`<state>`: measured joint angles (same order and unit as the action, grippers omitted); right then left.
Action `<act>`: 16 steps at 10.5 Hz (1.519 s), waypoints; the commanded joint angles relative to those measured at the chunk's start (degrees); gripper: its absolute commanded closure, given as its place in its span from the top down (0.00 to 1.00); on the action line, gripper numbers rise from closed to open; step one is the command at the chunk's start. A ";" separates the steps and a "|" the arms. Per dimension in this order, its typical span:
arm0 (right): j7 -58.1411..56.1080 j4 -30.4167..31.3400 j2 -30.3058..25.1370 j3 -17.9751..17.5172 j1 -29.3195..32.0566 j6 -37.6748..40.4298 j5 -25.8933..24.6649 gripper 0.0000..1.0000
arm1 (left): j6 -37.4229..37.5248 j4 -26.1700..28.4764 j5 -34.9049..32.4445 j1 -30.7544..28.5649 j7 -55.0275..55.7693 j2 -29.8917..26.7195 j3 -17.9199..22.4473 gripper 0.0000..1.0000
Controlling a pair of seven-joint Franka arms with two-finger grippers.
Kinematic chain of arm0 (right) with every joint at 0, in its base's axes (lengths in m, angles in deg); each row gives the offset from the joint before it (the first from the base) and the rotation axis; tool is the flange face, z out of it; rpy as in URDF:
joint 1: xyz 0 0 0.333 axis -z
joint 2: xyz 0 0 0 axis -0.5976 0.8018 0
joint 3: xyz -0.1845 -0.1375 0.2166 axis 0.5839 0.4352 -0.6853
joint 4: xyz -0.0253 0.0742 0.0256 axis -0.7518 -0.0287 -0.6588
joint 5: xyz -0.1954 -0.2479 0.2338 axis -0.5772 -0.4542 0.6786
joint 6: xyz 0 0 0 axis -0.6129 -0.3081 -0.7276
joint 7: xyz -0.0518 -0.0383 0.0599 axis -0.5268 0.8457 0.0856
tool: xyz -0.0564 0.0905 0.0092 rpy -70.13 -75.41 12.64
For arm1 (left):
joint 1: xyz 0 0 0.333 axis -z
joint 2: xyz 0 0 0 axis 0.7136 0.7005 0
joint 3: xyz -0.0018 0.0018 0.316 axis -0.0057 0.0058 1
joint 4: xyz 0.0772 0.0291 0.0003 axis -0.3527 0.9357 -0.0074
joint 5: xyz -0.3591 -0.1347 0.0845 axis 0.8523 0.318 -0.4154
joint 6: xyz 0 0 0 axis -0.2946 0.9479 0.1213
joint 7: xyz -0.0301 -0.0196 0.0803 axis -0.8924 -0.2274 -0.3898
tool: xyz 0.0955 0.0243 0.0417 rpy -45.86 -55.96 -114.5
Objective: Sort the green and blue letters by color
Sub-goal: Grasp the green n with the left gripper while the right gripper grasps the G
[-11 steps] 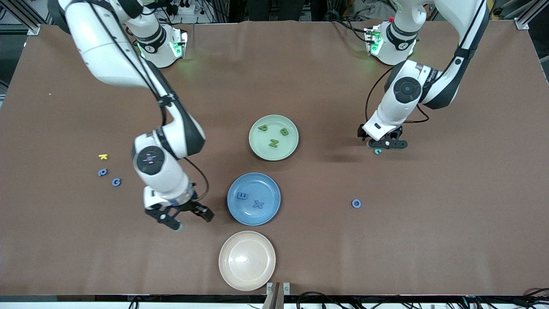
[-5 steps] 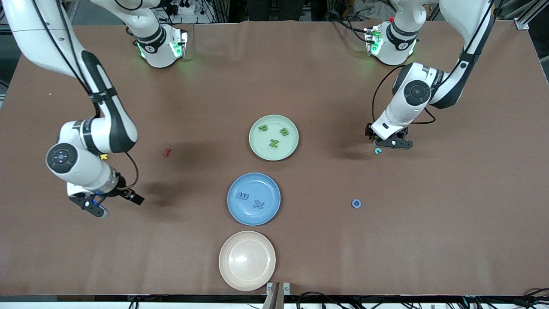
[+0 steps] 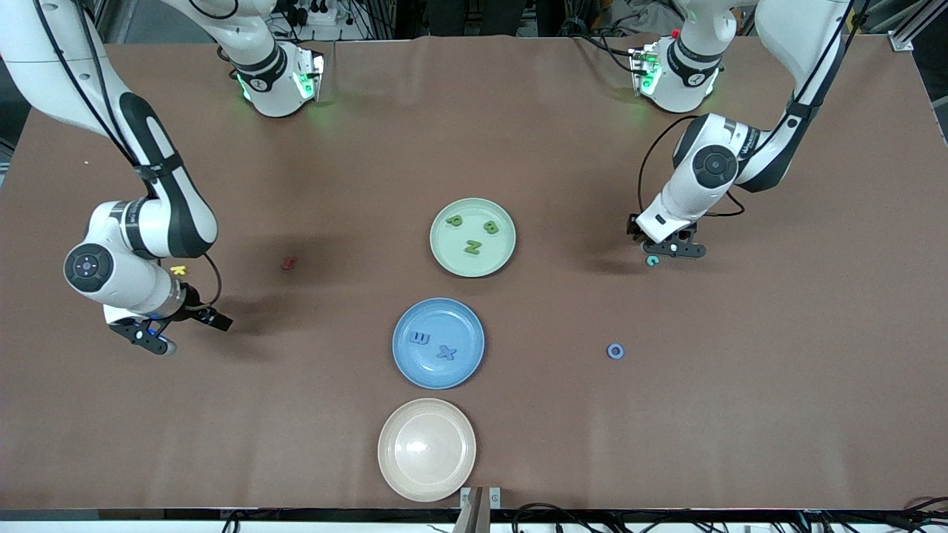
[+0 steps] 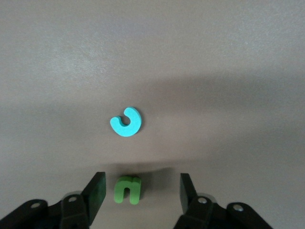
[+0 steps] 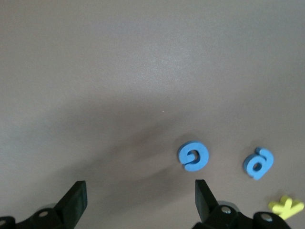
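Green letters (image 3: 472,234) on green plate (image 3: 501,260).

Brown mat (image 3: 518,118) is covering the whole bench, lying smooth. Light is coming from overhead, throwing soft dark shadows onto the mat and a bright glare spot on the white plate. Silver aluminium framing (image 3: 907,29) is showing at both top corners. Black cables (image 3: 592,33) are trailing along the top edge, and more cables (image 3: 563,511) are hanging along the bottom edge beside a small metal bracket (image 3: 480,500).
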<state>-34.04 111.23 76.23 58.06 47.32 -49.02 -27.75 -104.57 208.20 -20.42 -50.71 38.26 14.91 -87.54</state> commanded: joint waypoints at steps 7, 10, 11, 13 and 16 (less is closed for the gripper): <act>-15.56 7.68 -0.67 -0.77 5.81 -11.20 -0.04 1.00 | -1.64 0.25 -0.10 -5.89 -12.05 1.82 -0.44 0.61; -15.47 7.68 0.65 -0.68 6.43 -13.41 0.05 1.00 | -1.56 -0.02 -0.02 -5.20 -10.74 1.90 -0.53 0.60; -15.47 7.68 0.83 -0.68 6.60 -13.76 0.05 1.00 | -1.56 -0.10 -0.02 -5.02 -9.95 1.91 -0.53 0.61; -14.86 7.76 2.32 -0.68 6.69 -16.56 0.14 1.00 | -1.56 -0.19 -0.02 -4.23 -9.50 2.25 -0.53 0.60; -14.59 7.76 2.94 -0.59 6.78 -16.75 0.40 0.50 | -1.12 -0.63 -0.02 -4.40 -10.20 1.91 -0.53 0.60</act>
<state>-48.71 118.52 78.87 58.16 52.99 -64.75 -27.69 -105.34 208.10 -20.42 -55.24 27.58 16.59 -87.89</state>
